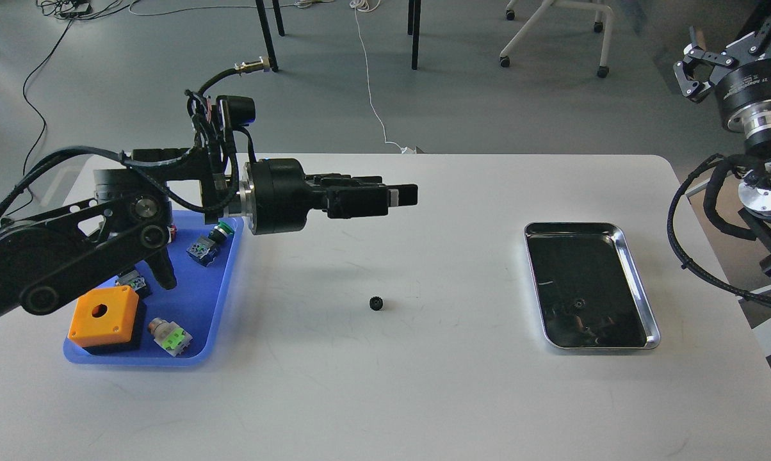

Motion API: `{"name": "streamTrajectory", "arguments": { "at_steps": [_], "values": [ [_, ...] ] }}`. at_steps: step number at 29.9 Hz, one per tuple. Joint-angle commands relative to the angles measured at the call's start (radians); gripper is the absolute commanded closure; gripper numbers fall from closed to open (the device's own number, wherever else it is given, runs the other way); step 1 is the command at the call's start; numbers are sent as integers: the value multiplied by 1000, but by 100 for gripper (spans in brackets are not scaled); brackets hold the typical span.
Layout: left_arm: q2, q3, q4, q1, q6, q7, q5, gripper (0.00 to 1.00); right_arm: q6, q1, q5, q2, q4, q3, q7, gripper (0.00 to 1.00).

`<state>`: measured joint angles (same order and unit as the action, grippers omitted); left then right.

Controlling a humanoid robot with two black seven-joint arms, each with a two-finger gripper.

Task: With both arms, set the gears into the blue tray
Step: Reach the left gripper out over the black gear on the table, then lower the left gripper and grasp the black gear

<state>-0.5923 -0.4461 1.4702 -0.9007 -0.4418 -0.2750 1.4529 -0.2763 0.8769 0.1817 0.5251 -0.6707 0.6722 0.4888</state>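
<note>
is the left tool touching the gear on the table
Apart. The head view shows the left tool above and behind the gear, bare table between them.

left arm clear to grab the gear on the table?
Probably yes. The gear sits alone on bare white table, below and just short of the left gripper, which hovers above it. Nothing stands between them.

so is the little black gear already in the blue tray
No, the gear sits on the bare white table, well to the right of the blue tray.
</note>
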Motion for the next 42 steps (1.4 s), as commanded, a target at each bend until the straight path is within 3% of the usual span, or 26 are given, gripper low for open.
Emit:
{"name": "streamTrajectory", "arguments": {
  "at_steps": [1, 6, 14, 20, 32, 42],
  "values": [
    [2, 44, -1, -1, 2, 3, 165, 2, -32, -10, 4, 1, 2, 3, 0, 1],
    [22, 75, -13, 3, 8, 2, 427, 3, -127, -41, 24, -13, -7, 13, 0, 1],
    [106, 145, -77, 2, 23, -4, 716, 5, -187, -85, 25, -60, -10, 13, 0, 1],
    [157, 219, -148, 0, 103, -4, 729, 6, -205, -119, 33, -115, -7, 18, 0, 1],
    [290, 256, -304, 9, 166, -9, 729, 12, -212, -208, 39, -116, -41, 36, 0, 1],
    [356, 277, -395, 23, 180, -9, 729, 24, -212, -257, 36, -103, -76, 36, 0, 1]
  ]
}}
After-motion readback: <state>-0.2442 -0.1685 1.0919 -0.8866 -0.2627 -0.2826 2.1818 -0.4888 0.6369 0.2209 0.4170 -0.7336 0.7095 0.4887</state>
